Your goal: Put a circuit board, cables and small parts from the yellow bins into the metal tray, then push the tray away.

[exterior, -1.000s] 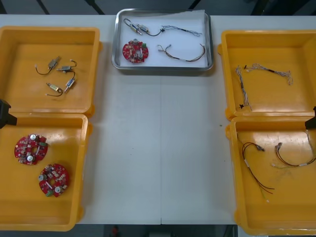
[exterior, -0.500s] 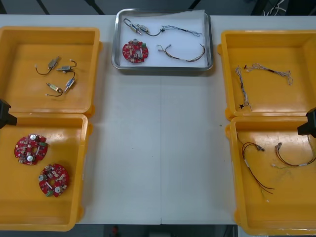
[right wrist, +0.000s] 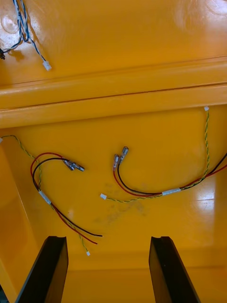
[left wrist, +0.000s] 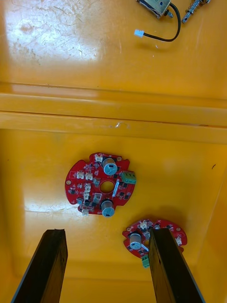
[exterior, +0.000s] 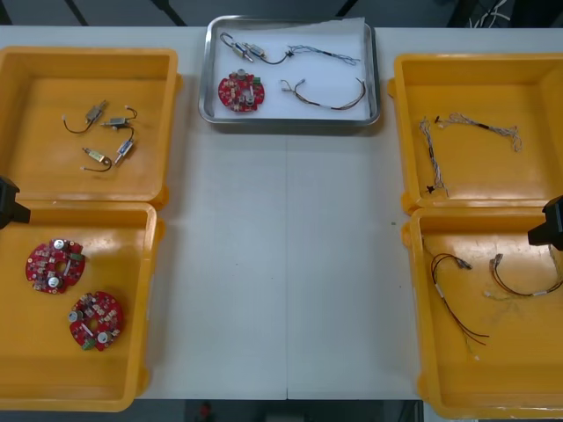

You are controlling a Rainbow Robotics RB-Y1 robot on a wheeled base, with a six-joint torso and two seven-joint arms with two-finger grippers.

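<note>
The metal tray (exterior: pixel 210 105) sits at the table's far middle, white inside, holding a red circuit board (exterior: pixel 241 91), a red and yellow cable (exterior: pixel 325 95), a blue and white cable (exterior: pixel 325 54) and small metal parts (exterior: pixel 246 49). My right gripper (exterior: pixel 549 223) hangs over the near right yellow bin (exterior: pixel 420 308). In the right wrist view it (right wrist: pixel 108 241) is open above red and yellow cables (right wrist: pixel 156 191). My left gripper (exterior: pixel 7 204) stays at the left edge. The left wrist view has it (left wrist: pixel 106 233) open over two circuit boards (left wrist: pixel 101 184).
The far left bin (exterior: pixel 167 123) holds several small metal parts (exterior: pixel 107 134). Blue and white cables (exterior: pixel 435 149) lie in the far right bin (exterior: pixel 400 132). Two more boards (exterior: pixel 55 265) are in the near left bin (exterior: pixel 148 290). Bare table (exterior: pixel 281 264) lies between the bins.
My right gripper has edged leftward into view over the near right bin. The left gripper and everything in the tray are unchanged.
</note>
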